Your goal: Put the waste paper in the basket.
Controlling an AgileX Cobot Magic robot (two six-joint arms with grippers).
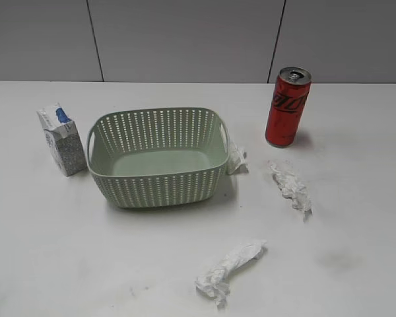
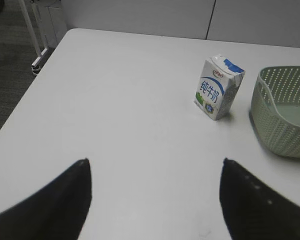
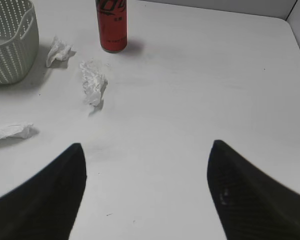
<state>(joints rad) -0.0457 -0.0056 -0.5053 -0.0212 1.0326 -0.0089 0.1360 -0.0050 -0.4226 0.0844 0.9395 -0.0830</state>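
Observation:
A pale green perforated basket [image 1: 157, 187] stands empty at the table's middle left; it also shows in the left wrist view [image 2: 285, 125] and the right wrist view [image 3: 10, 50]. Three crumpled white paper wads lie on the table: one against the basket's right side [image 1: 236, 158] [image 3: 57, 50], one to its right [image 1: 292, 187] [image 3: 93, 83], one at the front [image 1: 228, 269] [image 3: 10, 132]. My left gripper [image 2: 155, 162] is open and empty over bare table left of the basket. My right gripper [image 3: 146, 147] is open and empty, right of the wads. Neither gripper shows in the exterior view.
A red soda can [image 1: 288, 107] [image 3: 111, 25] stands upright at the back right. A blue and white milk carton [image 1: 61, 139] [image 2: 218, 88] stands left of the basket. The table's left edge [image 2: 25, 95] shows in the left wrist view.

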